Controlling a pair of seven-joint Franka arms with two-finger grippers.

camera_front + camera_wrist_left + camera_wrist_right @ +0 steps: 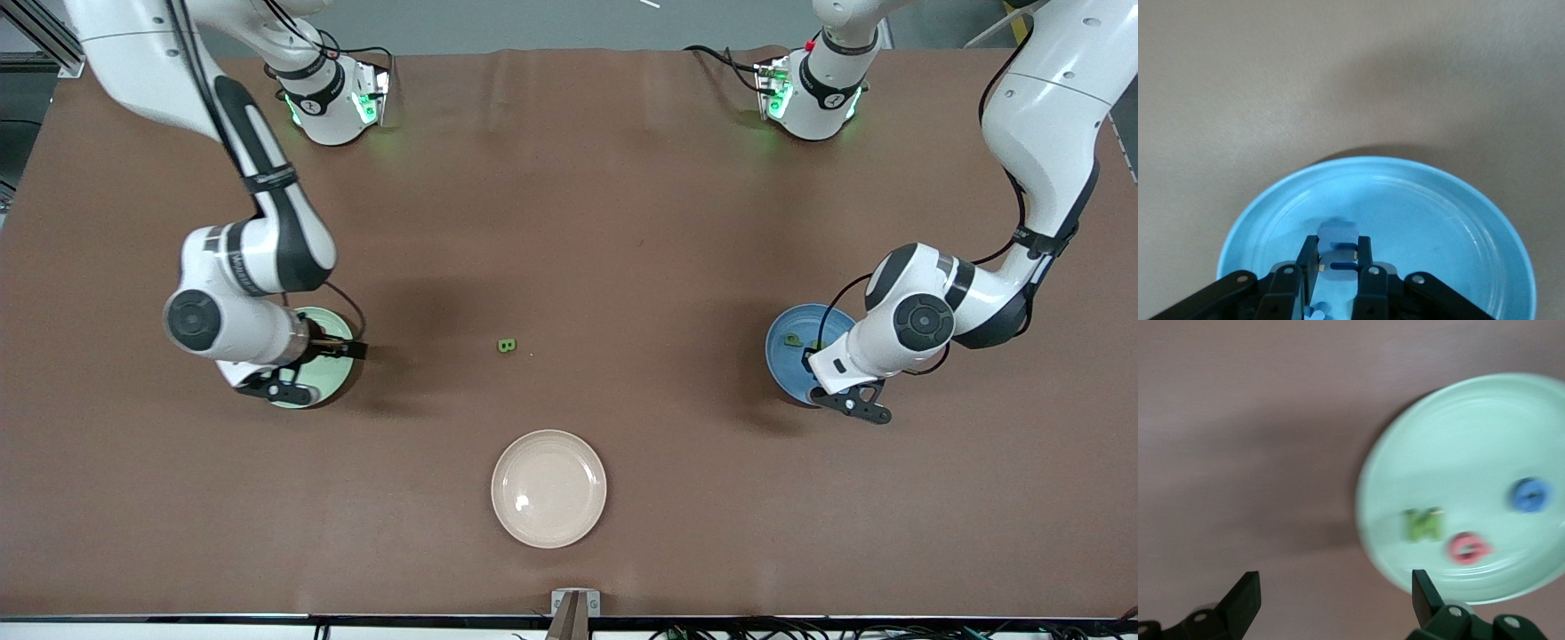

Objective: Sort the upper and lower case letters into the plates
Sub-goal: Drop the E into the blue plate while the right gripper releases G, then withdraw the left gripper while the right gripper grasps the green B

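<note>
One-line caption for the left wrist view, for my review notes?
Left gripper shut on a blue letter over the blue plate.

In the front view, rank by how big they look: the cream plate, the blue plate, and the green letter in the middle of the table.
1. cream plate, fully visible
2. blue plate, partly hidden under the left arm, so its true size against the cream one is unsure
3. green letter, tiny by comparison
</note>
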